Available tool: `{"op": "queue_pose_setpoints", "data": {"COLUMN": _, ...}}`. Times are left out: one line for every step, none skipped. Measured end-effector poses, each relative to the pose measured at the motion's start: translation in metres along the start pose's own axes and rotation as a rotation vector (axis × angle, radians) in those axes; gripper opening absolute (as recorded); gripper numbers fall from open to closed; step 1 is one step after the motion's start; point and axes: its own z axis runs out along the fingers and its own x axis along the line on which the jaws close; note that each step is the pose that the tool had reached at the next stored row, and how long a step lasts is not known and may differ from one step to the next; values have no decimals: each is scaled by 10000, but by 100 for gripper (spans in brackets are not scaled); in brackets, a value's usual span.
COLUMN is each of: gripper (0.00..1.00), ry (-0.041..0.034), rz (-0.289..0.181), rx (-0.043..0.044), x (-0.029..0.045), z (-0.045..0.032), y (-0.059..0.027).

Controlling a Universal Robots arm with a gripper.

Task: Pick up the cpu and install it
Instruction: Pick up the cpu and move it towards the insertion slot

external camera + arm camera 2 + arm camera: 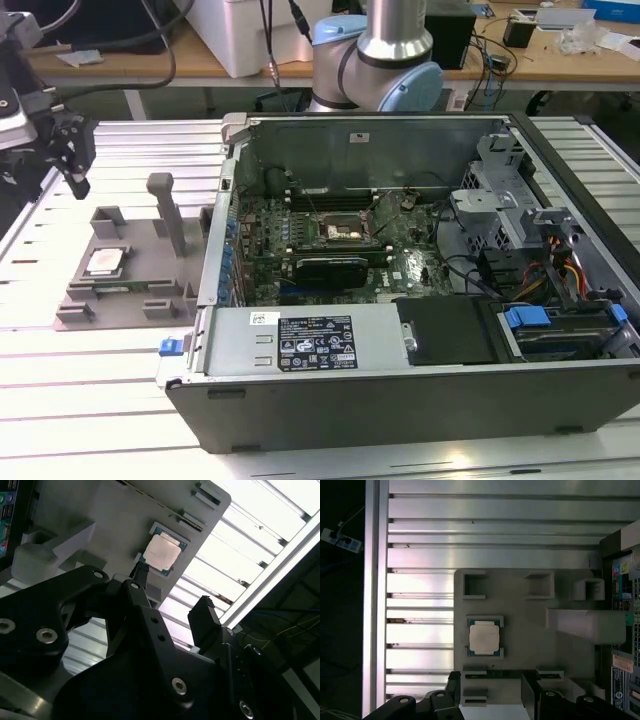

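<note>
The cpu (105,262), a small square chip with a pale metal top, lies flat in a recess of the grey fixture plate (140,295) on the exterior view's left. Both wrist views show the cpu (161,552) (484,637) seated in that plate (530,625). My gripper (78,170) hangs in the air above and behind the plate, well apart from the chip. It is open, its black fingers (205,617) spread with nothing between them. The black socket frame (345,228) sits on the motherboard inside the open computer case.
The open case (400,390) stands in the middle and on the exterior view's right. Inside lie a long black card (330,268), cables and a drive cage (520,220). A tall grey post (165,205) rises from the fixture beside the chip. The slatted table (90,400) lies under everything.
</note>
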Motion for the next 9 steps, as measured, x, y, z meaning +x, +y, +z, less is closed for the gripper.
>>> {"op": "queue_pose_setpoints", "data": {"gripper": 60, "ry": 13, "rz": 0, "rx": 54, "x": -16, "z": 33, "y": 43}}
{"op": "queue_pose_setpoints", "data": {"gripper": 60, "ry": 15, "rz": 0, "rx": 57, "x": -23, "z": 64, "y": 79}}
{"op": "queue_pose_setpoints", "data": {"gripper": 60, "ry": 14, "rz": 1, "rx": 56, "x": -23, "z": 85, "y": 95}}
{"op": "queue_pose_setpoints", "data": {"gripper": 60, "ry": 15, "rz": 0, "rx": 57, "x": -23, "z": 107, "y": 106}}
{"op": "queue_pose_setpoints", "data": {"gripper": 60, "ry": 15, "rz": -6, "rx": 57, "x": -24, "z": 149, "y": 115}}
{"op": "queue_pose_setpoints", "data": {"gripper": 60, "ry": 15, "rz": -21, "rx": 57, "x": -24, "z": 184, "y": 117}}
{"op": "queue_pose_setpoints", "data": {"gripper": 60, "ry": 15, "rz": -24, "rx": 57, "x": -23, "z": 207, "y": 119}}
{"op": "queue_pose_setpoints", "data": {"gripper": 60, "ry": 15, "rz": -25, "rx": 57, "x": -24, "z": 227, "y": 120}}
{"op": "queue_pose_setpoints", "data": {"gripper": 60, "ry": 15, "rz": -27, "rx": 57, "x": -24, "z": 245, "y": 120}}
